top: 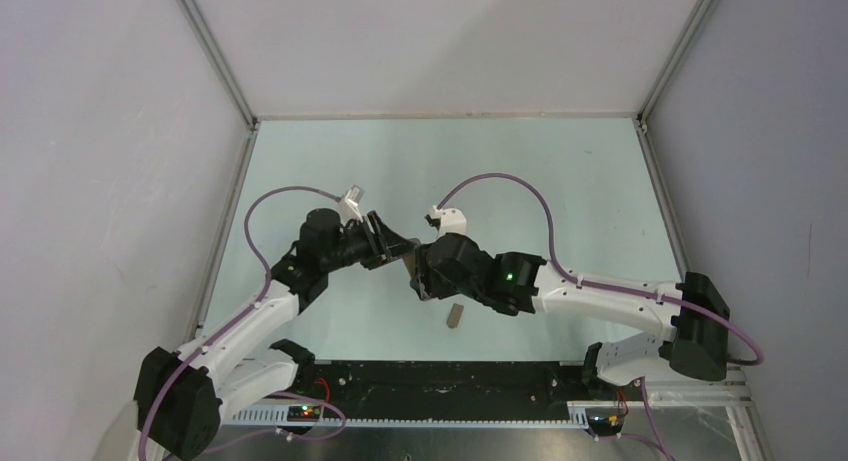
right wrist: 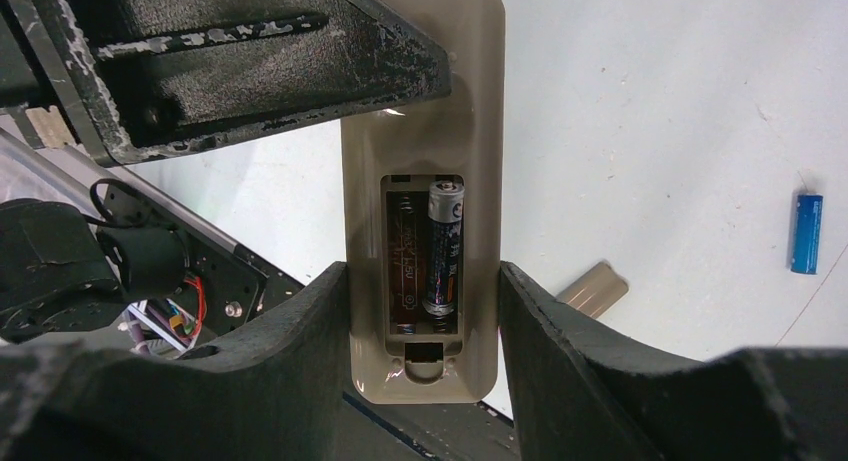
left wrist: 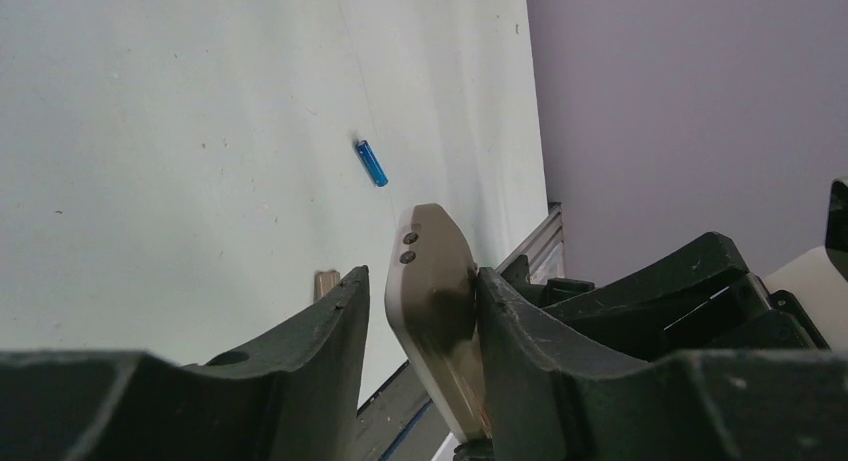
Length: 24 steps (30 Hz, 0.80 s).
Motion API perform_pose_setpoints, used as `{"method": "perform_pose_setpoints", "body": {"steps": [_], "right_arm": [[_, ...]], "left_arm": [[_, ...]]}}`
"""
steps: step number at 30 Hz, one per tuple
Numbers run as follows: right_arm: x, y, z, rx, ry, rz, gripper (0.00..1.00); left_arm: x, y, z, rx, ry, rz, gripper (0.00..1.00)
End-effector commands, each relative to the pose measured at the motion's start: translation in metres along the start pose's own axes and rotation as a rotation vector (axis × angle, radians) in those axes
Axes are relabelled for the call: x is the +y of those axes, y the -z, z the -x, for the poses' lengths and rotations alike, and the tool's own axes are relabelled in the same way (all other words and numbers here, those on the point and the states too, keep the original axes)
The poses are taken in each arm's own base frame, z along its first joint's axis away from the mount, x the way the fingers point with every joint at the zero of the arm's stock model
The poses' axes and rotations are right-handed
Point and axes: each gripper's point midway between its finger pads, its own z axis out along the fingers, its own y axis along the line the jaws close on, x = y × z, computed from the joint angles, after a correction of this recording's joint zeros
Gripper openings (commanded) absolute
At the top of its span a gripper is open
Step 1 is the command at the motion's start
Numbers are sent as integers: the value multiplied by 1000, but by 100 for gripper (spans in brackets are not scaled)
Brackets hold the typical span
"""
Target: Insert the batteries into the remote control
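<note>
One dark battery [right wrist: 444,246] seated; my right jaws clamp the remote control [right wrist: 472,181], left jaws loose round its end: keep level.

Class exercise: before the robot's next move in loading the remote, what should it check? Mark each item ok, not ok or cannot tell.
1. Grip: the right gripper clamps the remote, one finger on each side: ok.
2. Access: the cover is off and lies on the table: ok.
3. First cell: the black battery sits in its slot: ok.
4. The second slot is filled: not ok. The blue battery lies on the table.
5. The left gripper is free to fetch it: not ok. The remote's end sits between its fingers.
6. The black battery is the right way round: cannot tell.
</note>
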Motion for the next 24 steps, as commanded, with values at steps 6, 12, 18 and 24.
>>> {"method": "perform_pose_setpoints", "body": {"steps": [6, 12, 18, 24], "right_arm": [[10, 0, 11, -51, -40, 15, 24], [11, -4, 12, -60, -39, 14, 23], [10, -9, 13, -65, -47, 8, 22], [9, -12, 18, -76, -61, 10, 22]], "left_arm": [[-20, 3, 12, -35, -27, -54, 44], [-24, 2, 9, -8, -32, -70, 43], [-25, 1, 6, 10, -39, -77, 49], [-24, 1, 6, 2, -38, -71, 42]]}}
